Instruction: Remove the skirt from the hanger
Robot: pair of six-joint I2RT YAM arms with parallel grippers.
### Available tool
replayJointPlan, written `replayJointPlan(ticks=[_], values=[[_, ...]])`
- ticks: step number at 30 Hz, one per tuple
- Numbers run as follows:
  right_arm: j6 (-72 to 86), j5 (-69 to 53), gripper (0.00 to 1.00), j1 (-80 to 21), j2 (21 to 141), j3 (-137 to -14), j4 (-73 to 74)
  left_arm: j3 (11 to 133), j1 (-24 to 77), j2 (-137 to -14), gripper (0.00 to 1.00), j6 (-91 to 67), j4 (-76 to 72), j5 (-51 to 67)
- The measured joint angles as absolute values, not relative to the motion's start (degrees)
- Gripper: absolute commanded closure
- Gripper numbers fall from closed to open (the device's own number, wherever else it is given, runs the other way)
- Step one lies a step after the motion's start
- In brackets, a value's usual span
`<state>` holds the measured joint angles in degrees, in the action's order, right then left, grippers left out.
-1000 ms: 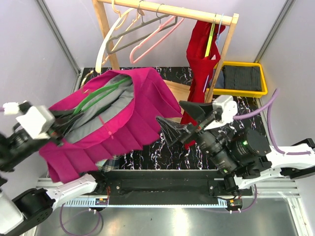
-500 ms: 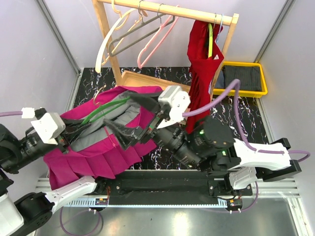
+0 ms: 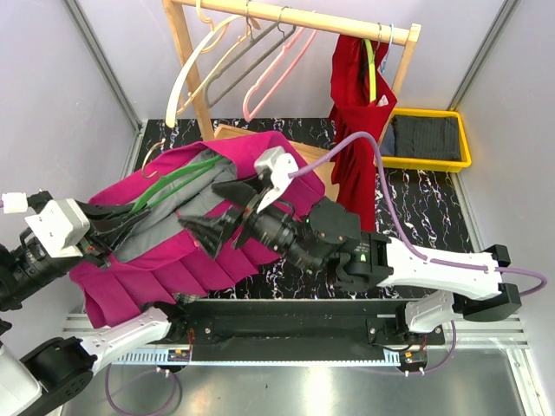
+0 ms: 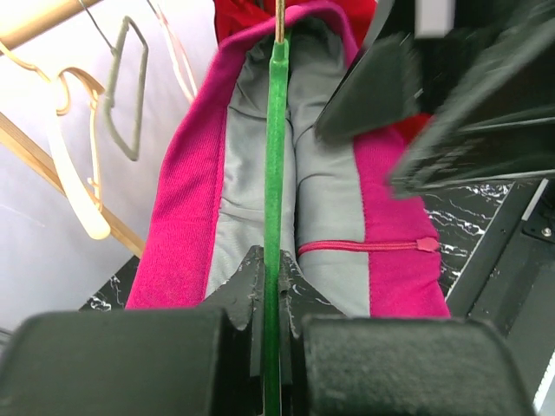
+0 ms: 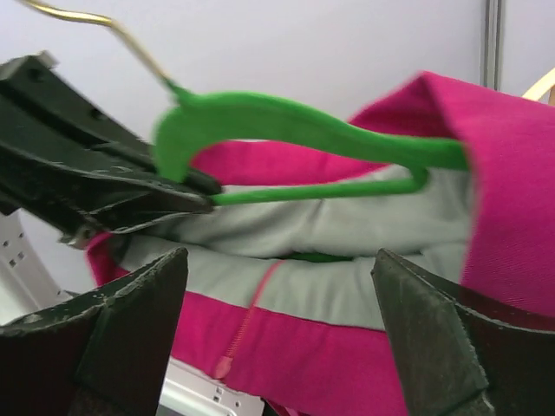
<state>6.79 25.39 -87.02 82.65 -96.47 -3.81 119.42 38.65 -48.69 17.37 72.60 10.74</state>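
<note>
I see the left gripper [image 4: 270, 277] clamped on the green hanger [image 4: 274, 130], which carries the pink skirt [image 3: 173, 260] at left. The right gripper [image 3: 215, 211] stands wide open, facing the skirt's waistband.

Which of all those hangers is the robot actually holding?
The green hanger, inside the magenta skirt, pinched by the left gripper. The cream hanger, grey hanger and pink hanger hang empty on the rail; the lime hanger carries a red garment.

- My right arm [image 3: 438, 263]: white links, black joints, one small green light.
- A purple cable [image 3: 368, 156] comes off its white wrist block.
- My left tool [image 4: 266, 270]: matte black fingers.
</note>
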Motion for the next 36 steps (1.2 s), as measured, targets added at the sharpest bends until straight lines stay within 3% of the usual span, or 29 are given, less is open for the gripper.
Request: replayJointPlan(ticks=[10, 13, 17, 21, 29, 36], values=[[17.5, 20.0, 0.14, -76.4, 81.0, -90.7, -10.5, 119.7, 37.2, -50.3, 1.0, 16.5, 72.1, 10.9], [18.6, 19.8, 0.07, -74.2, 81.1, -90.7, -12.7, 119.7, 36.7, -50.5, 1.0, 16.4, 71.8, 10.7], [17.8, 16.7, 0.06, -74.0, 78.7, -89.7, -12.2, 120.2, 36.6, -50.3, 1.0, 16.7, 71.8, 9.8], [15.0, 14.8, 0.01, -74.0, 72.8, -89.2, -7.7, 121.0, 36.6, -49.9, 1.0, 17.2, 72.0, 8.8], [8.7, 21.8, 0.03, -73.7, 53.7, -83.4, -4.9, 121.6, 36.3, -47.5, 1.0, 18.2, 72.1, 8.4], [7.8, 21.3, 0.0, -73.8, 66.5, -93.1, -3.0, 118.7, 35.4, -47.0, 1.0, 17.8, 72.5, 9.7]])
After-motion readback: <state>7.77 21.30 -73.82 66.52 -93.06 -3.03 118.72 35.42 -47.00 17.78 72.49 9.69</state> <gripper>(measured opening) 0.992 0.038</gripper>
